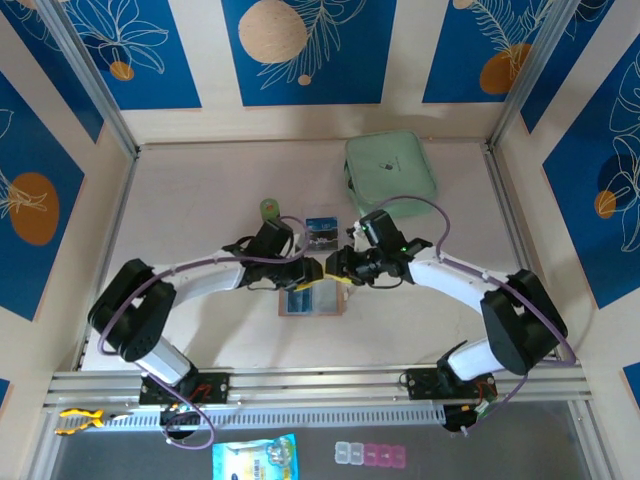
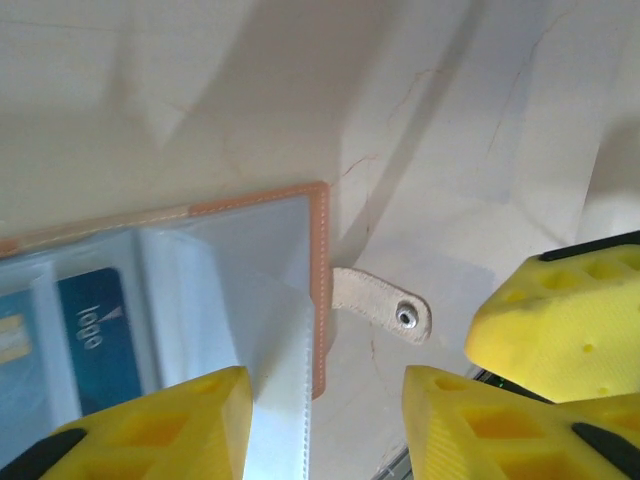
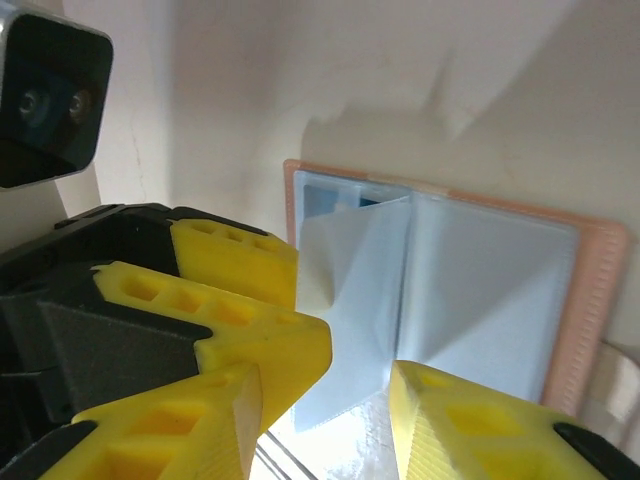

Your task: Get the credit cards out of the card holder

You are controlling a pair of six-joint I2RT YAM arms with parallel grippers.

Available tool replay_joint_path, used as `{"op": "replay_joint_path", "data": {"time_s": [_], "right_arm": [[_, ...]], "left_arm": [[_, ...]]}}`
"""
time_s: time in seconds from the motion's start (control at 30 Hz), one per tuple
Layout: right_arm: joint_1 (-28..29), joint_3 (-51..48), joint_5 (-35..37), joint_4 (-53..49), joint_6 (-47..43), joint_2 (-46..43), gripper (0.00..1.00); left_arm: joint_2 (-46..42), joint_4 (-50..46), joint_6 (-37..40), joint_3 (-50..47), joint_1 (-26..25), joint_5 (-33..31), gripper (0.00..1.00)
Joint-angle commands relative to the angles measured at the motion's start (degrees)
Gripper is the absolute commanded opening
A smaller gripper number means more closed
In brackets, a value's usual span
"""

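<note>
At the middle of the table [image 1: 200,200], the card holder [image 1: 312,302] is laid open between the two arms, its tan-pink border framing grey-clear pockets. In the left wrist view a blue card [image 2: 95,335] is seen tucked inside one of those pockets. In the right wrist view a clear pocket sheet [image 3: 350,320] is raised off the open holder.

The left gripper [image 1: 312,270] and the right gripper [image 1: 336,268] are brought tip to tip over the holder's far edge. The left gripper's fingers are held apart, astride the holder's bordered edge, and the snap tab [image 2: 385,308] is laid flat on the table just past that edge. The right gripper's fingers are likewise parted, with the raised sheet standing between them; whether it is touched by a pad cannot be told.

Just beyond the grippers, two credit cards [image 1: 322,232] are laid side by side on the table. A small green round object [image 1: 270,210] is set to their left, and a mint-green zip pouch [image 1: 390,172] is placed farther back on the right.

The table is pale and is enclosed by wall panels [image 1: 300,50] printed in blue with leaf patterns. A metal rail [image 1: 320,385] is fixed along the near edge.
</note>
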Motion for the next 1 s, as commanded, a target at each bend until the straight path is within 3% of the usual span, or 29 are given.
{"op": "replay_joint_path", "data": {"time_s": [0.0,0.37,0.8,0.97], "right_arm": [[-1.07,-1.12,0.43,-2.29,-1.67,-2.68,0.41],[-1.78,-1.3,-0.59,-3.35,-1.54,-3.83,0.41],[5.05,5.95,-0.98,-1.36,0.33,6.12,0.38],[7.38,8.82,-2.12,-0.52,0.84,11.56,0.37]], "left_arm": [[3.95,2.14,-0.99,2.62,-3.02,1.78,0.46],[4.68,2.45,0.25,3.2,-3.19,0.91,0.54],[-7.44,-4.66,6.05,-6.47,6.09,-1.62,0.47],[-9.87,-5.71,8.04,-11.0,9.78,-0.52,0.36]]}}
